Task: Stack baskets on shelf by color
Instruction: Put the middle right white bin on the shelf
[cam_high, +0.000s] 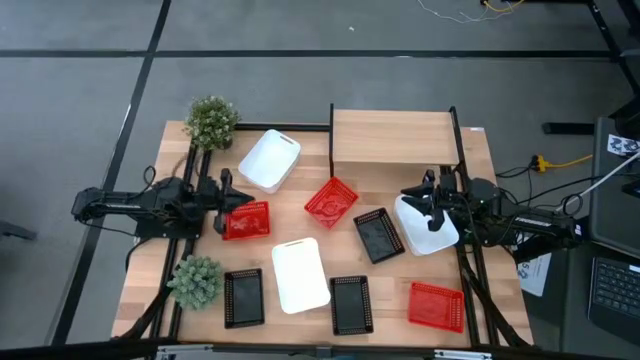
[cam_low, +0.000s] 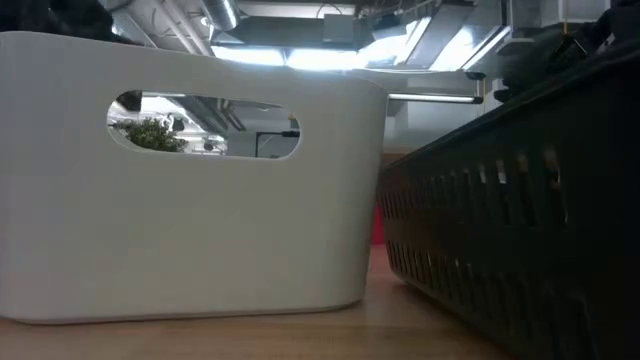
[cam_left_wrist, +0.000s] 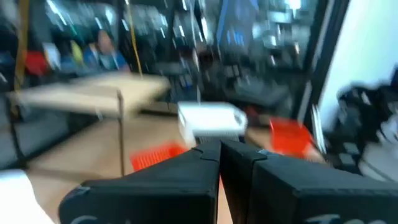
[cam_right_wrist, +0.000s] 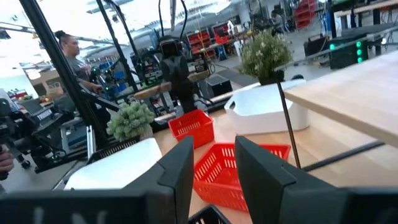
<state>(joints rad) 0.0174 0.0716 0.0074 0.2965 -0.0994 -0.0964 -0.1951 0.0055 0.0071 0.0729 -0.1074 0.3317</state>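
The shelf (cam_high: 394, 137), a light-wood board on black posts, sits at 12 o'clock on the wooden table (cam_high: 480, 240) and carries no baskets; stacking has not begun.

Right gripper (cam_high: 432, 200): positioned over the white basket (cam_high: 425, 228) at 3 o'clock, at that basket's shelf-side rim. In the right wrist view the fingers (cam_right_wrist: 261, 174) stand apart with a narrow gap; whether they pinch the rim cannot be determined. From this gripper the shelf lies toward 11 o'clock, close by, with its right posts just beside the wrist. The basket's long axis runs roughly 12-to-6, parallel to the shelf's depth. This arm is the nearer one to the shelf.

Left gripper (cam_high: 226, 200): positioned at 9 o'clock, at the near edge of a red mesh basket (cam_high: 246, 221). The left wrist view shows its fingers (cam_left_wrist: 199, 163) nearly together; contents cannot be determined.

Clearance: a tilted red basket (cam_high: 331, 201) and a black mesh basket (cam_high: 378, 235) lie just left of the right-hand white basket, so the open path to the shelf is judged to be upward and toward 12 o'clock, clear of the posts. A second white basket (cam_high: 270, 160) lies at 11 o'clock, beside a potted plant (cam_high: 211, 122); a third (cam_high: 299, 274) lies at 6 o'clock between two black baskets. A further red basket (cam_high: 436, 305) rests at 5 o'clock.
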